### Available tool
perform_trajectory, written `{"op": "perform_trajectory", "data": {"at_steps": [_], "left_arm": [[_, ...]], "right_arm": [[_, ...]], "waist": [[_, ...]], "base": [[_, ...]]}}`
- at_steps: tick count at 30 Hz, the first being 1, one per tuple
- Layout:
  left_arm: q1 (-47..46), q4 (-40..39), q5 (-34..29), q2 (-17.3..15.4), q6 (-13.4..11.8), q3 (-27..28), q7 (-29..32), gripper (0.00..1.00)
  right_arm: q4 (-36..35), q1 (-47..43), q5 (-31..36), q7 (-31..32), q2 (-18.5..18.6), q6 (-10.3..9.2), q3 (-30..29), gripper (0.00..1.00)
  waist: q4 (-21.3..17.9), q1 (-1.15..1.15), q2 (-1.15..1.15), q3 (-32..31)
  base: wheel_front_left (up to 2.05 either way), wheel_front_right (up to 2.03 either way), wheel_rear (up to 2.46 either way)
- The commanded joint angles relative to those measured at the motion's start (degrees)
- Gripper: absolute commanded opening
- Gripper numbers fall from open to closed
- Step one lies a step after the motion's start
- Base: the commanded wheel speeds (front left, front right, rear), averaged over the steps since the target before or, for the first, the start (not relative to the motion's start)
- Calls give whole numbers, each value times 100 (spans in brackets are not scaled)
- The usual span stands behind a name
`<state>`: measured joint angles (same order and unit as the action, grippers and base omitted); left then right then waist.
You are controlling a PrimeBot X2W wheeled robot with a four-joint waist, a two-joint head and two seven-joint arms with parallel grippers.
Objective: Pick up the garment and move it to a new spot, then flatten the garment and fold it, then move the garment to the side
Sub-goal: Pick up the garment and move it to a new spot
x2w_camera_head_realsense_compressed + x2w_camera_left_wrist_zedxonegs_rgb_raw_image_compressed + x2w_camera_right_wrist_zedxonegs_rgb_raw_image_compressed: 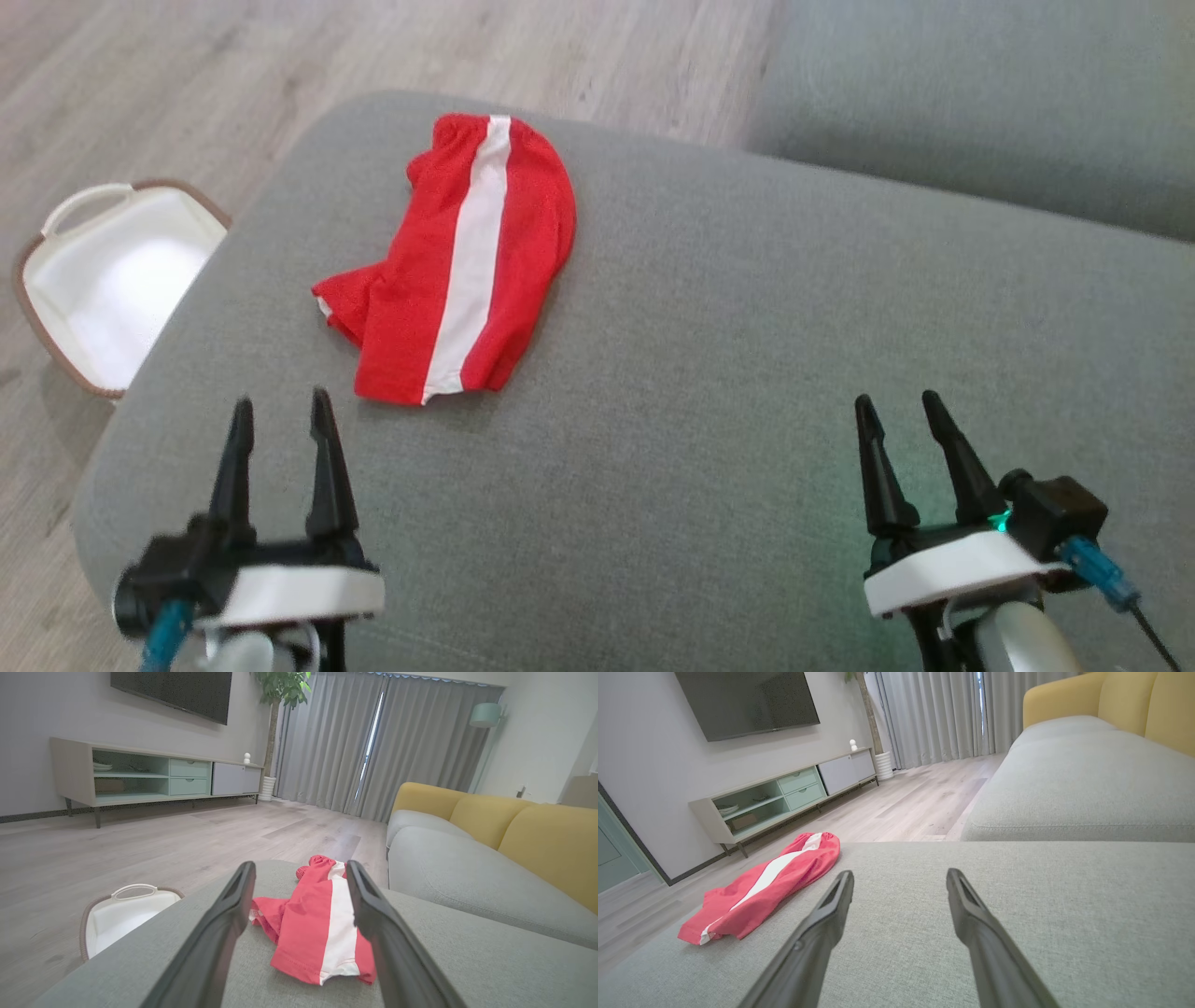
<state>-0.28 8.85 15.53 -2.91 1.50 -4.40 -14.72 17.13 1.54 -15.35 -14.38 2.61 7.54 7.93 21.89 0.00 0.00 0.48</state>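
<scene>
While left jaws and right jaws stand spread, the garment (467, 271) lies just beyond the left.

The garment (467, 271) is laid on the cushion (747, 392), toward its far left. A basket (112, 280) is set on the floor (187, 75), left of the cushion.

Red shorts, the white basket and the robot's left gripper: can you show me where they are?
red shorts (411, 308), head view, on the red cloth left of the stripe.
white basket (112, 289), head view, on its bare inside bottom.
left gripper (282, 399), head view, midway between its open fingertips.
</scene>
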Motion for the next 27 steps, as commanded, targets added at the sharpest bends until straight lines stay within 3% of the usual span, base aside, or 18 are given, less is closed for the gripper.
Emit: {"op": "perform_trajectory", "data": {"at_steps": [1, 8, 14, 19, 27], "left_arm": [[-467, -100, -82, -63, 89, 276, -28, 100], [-1491, 690, -271, -567, 308, 326, 137, 100], [-2846, 1994, -169, -1058, 470, 204, 1148, 100], [-3568, 3074, 128, -1266, 577, -86, 1929, 100], [-4174, 4294, 446, -1498, 597, -494, 2398, 100]], "right_arm": [[-232, 251, 7, -62, 27, -5, 87, 100], [-465, 512, 324, -62, 27, -5, -57, 100], [-925, 740, 704, 74, 27, -5, -367, 100], [-1356, 864, 912, 249, 27, -5, -596, 100], [-1805, 926, 1016, 441, 27, -5, -687, 100]], "waist": [[-73, 0, 0, 189], [-275, 0, 0, 821], [-441, 0, 0, 1476], [-564, 0, 0, 1864], [-763, 0, 0, 2209]], "base": [[0, 0, 0], [0, 0, 0], [0, 0, 0], [0, 0, 0], [0, 0, 0]]}}
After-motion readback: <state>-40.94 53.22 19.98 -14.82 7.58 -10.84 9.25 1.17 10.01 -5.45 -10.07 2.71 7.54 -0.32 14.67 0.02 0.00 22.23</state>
